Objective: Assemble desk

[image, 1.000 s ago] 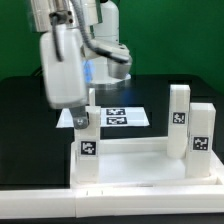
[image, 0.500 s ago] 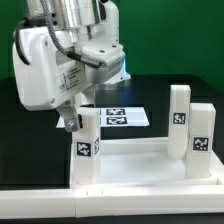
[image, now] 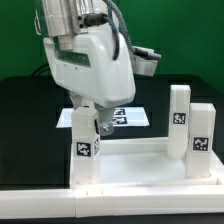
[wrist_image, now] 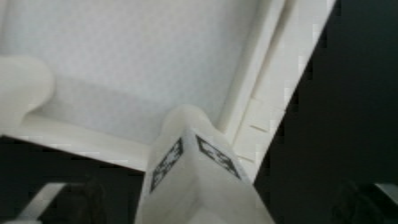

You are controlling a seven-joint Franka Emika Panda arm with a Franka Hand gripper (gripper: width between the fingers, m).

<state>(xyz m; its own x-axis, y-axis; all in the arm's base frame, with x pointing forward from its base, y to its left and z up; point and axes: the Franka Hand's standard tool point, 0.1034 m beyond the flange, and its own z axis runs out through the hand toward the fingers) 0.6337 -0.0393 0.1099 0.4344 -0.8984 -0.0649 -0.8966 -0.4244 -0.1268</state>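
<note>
Four stiff, light legs [image: 86, 148] stand on the desk top [image: 135, 165]; the gripper [image: 101, 124], spread, should pinch flat sides.

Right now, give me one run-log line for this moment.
stage: leg fitting | end effector: open, over front leg | legs standing on desk top: four visible | marker board: behind
</note>
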